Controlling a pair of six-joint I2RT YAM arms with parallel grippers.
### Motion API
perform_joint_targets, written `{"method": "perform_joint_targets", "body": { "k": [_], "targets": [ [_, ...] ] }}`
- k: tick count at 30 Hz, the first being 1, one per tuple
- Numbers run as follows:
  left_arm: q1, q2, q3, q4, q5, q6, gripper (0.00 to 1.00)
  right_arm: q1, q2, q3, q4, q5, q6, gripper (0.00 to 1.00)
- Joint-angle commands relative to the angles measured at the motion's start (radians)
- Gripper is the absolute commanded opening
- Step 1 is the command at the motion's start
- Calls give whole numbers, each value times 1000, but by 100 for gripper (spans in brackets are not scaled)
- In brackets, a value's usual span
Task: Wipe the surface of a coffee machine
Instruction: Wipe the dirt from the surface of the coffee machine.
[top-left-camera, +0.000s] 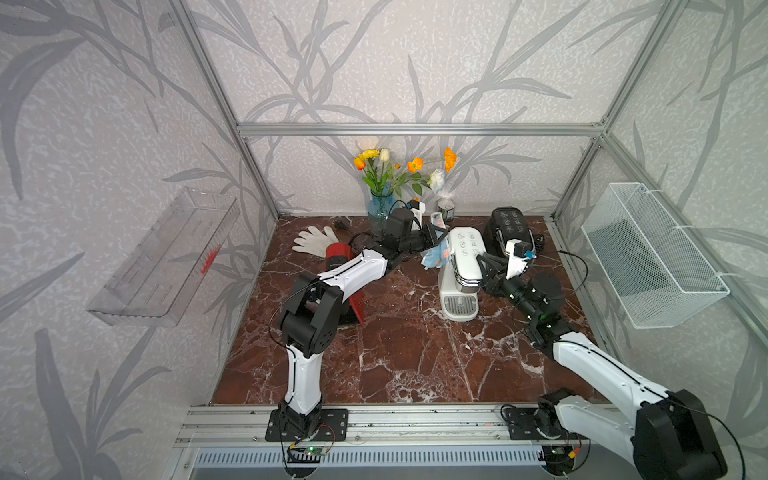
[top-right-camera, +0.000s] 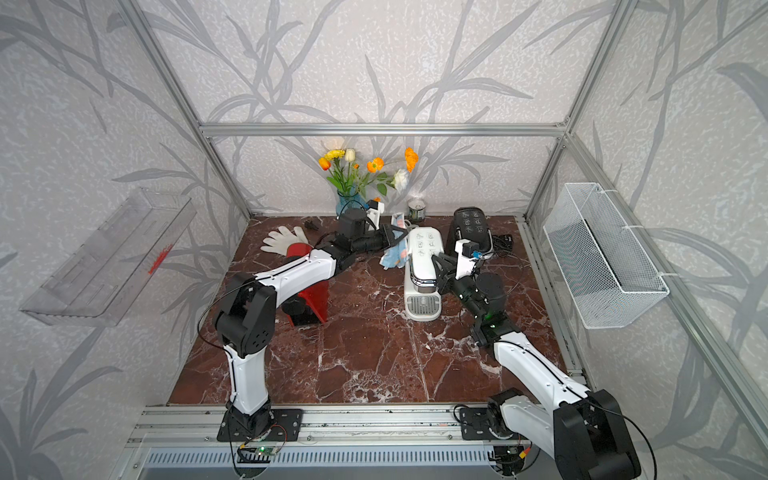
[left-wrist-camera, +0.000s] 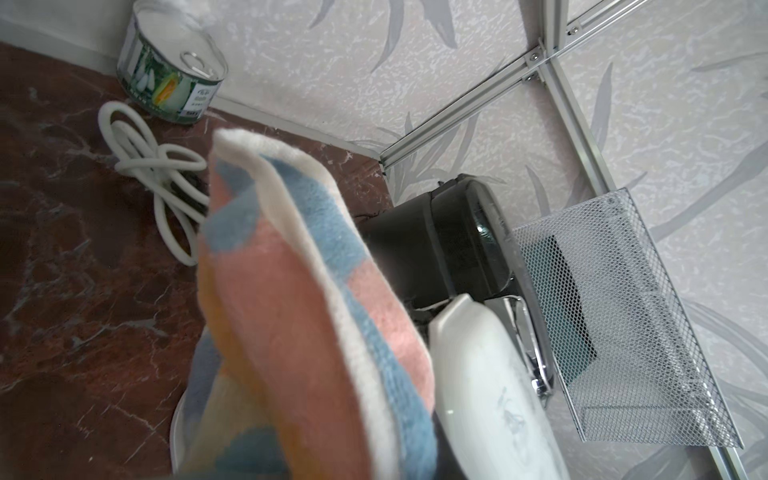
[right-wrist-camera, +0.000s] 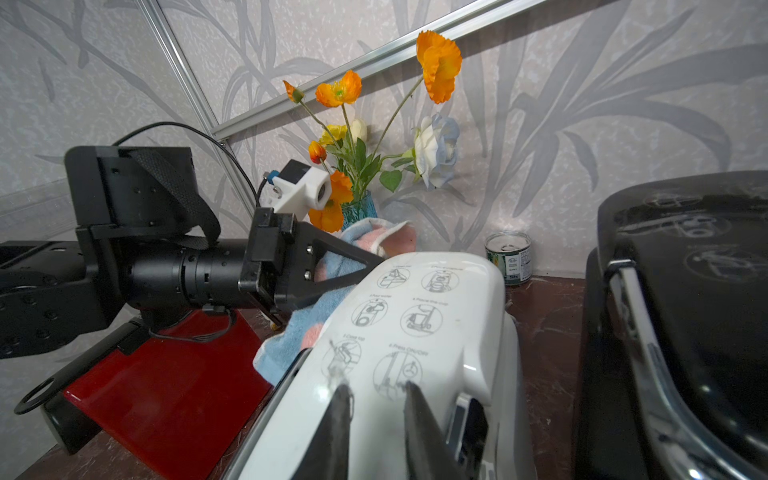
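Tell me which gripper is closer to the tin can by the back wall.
Left. The left gripper, shut on the cloth, is just in front of the can; the right gripper sits farther forward, against the white coffee machine.

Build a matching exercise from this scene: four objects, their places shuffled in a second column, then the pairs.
1. cloth
2. tin can
3. glove
4. wire basket

a. hangs on a side wall
b. stands by the back wall, near the vase
c. gripped by the left gripper beside the white coffee machine
d. lies on the table by the red coffee machine

Pairs: 1-c, 2-b, 3-d, 4-a
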Motion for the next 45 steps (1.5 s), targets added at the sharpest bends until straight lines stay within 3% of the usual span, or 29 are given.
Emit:
{"method": "perform_joint_targets", "body": {
  "k": [1, 15, 25, 45],
  "targets": [
    [-15, 39, -42, 25, 40, -20, 0, 12, 50, -48, -199, -33, 17, 24],
    [-34, 58, -183, 44, 62, -49, 0, 14, 53, -49, -195, -34, 18, 24],
    [-52, -4, -189, -55, 83, 41, 0, 18, 49, -47, -195, -34, 18, 24],
    [-71, -177, -205, 35, 278, 132, 0, 23, 77, -45, -187, -31, 17, 24]
  ]
}}
